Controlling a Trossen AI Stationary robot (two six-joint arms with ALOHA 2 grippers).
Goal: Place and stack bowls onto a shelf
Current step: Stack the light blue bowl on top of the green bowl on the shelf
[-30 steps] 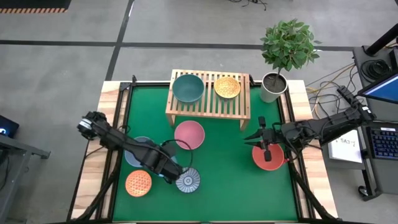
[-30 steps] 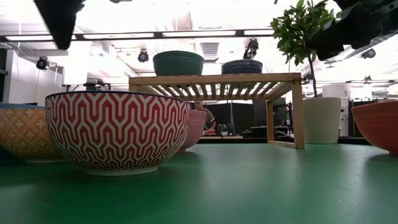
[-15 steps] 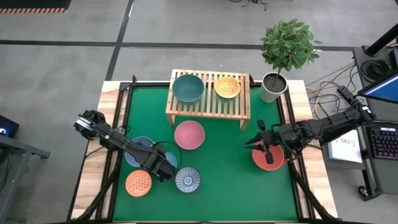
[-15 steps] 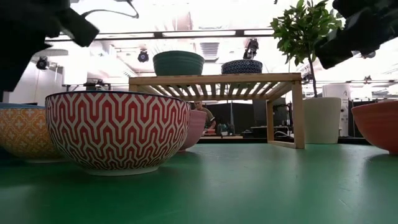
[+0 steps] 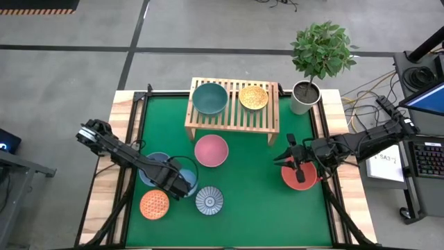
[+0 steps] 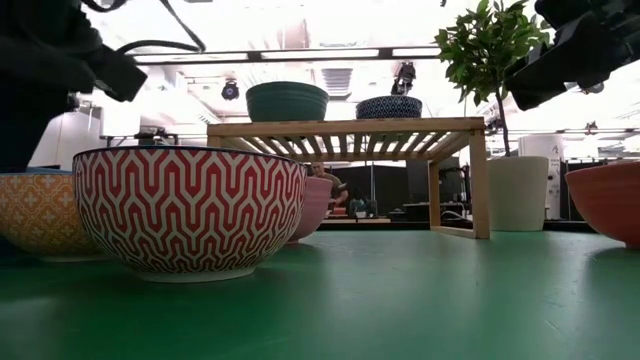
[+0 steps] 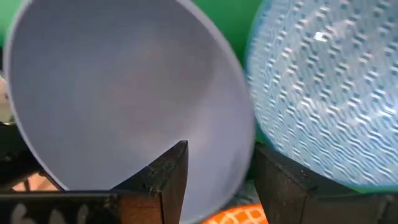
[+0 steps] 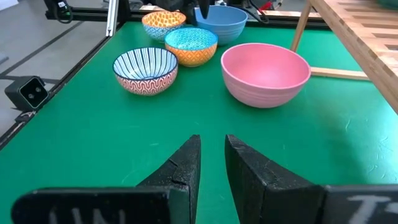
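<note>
– What does the overhead view show?
– The shelf (image 5: 232, 119) stands at the far middle of the green worktop (image 5: 257, 208). On its slats the dark green bowl (image 5: 209, 98) sits to the left and the yellow bowl (image 5: 254, 97) to the right. The pink bowl (image 5: 211, 150) is on the worktop just in front of the shelf. The orange bowl (image 5: 155, 204) and the grey-white bowl (image 5: 209, 200) lie near the front left.
– And the arms?
– The left tool (image 5: 180, 185) is over the near edge of the slate blue bowl (image 5: 151, 170). The right tool (image 5: 298, 171) hangs above the red bowl (image 5: 309, 182) at the right. A white plant pot (image 5: 304, 98) stands at the far right corner.
– From worktop height?
– The grey-white bowl fills the near left with the orange one beside it. The shelf with its two bowls is behind, and the red bowl is cut off at the right edge.
– The left wrist camera?
– The tool's fingers are apart and straddle the slate blue bowl's rim. One finger is inside, and the other is outside, next to the light blue bowl (image 7: 323, 87).
– The right wrist camera?
– That tool's fingers are almost together, with only a narrow slit and nothing in it. Beyond them are the pink bowl and the cluster of bowls on the left side.
</note>
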